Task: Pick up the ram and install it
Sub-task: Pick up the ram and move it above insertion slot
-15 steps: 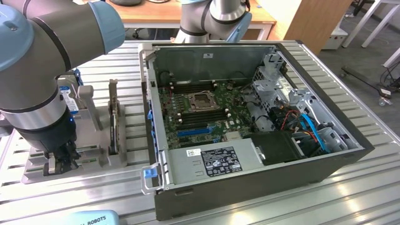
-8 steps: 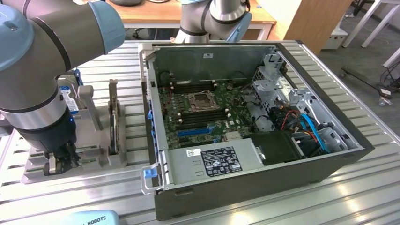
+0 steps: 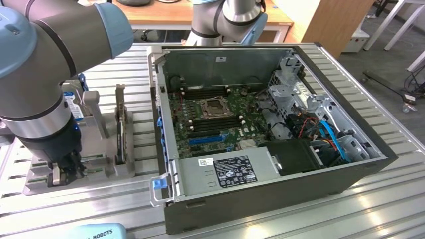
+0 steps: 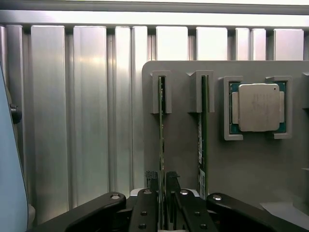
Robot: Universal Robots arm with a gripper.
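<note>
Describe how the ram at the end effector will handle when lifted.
The ram is a thin board standing on edge, so it is probably stiff and light. Seated in the holder's narrow slots, it may bind if pulled crookedly.

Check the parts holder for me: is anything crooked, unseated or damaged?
Nothing stands out. Both sticks stand upright in their slots in the grey holder: the ram, which the gripper clamps squarely, and the other ram stick beside it. The processor chip lies flat in its recess.

Open computer case (image 3: 265,205) beside grey parts holder (image 3: 99,174) holding a processor (image 4: 258,107)
</note>
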